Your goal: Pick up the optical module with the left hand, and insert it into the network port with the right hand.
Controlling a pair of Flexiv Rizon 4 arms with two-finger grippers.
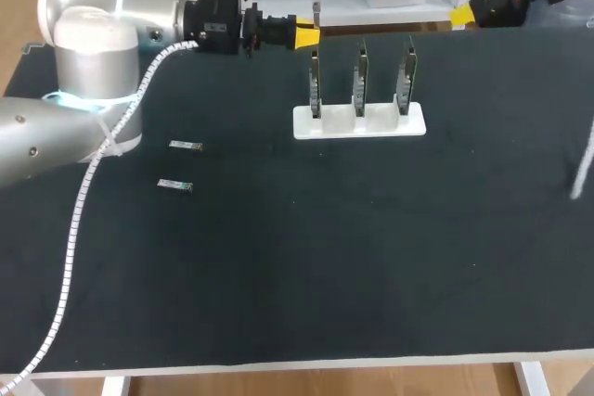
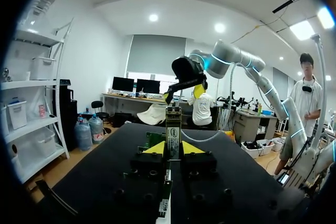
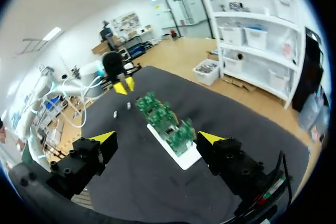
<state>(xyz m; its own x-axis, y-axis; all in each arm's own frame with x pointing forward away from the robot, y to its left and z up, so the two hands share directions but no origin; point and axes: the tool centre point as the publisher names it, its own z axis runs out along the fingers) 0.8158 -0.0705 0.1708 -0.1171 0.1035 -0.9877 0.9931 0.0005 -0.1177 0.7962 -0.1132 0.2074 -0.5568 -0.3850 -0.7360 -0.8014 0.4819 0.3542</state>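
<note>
Our left gripper is held level above the white stand. Its fingers are pinched narrow on one optical module, which stands upright between them. Our right gripper hangs to the right of the stand with its fingers spread wide; the head view cuts it off except for one yellow tip. We count three network cards on the stand, and two more modules lying on the black table. The ports are too small to make out.

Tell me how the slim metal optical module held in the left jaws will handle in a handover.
The slim metal optical module looks rigid and probably light: it juts straight, unsagging, from between the left jaws. Its smooth sides may slip. Gripped near one end, it could pivot if nudged.
</note>
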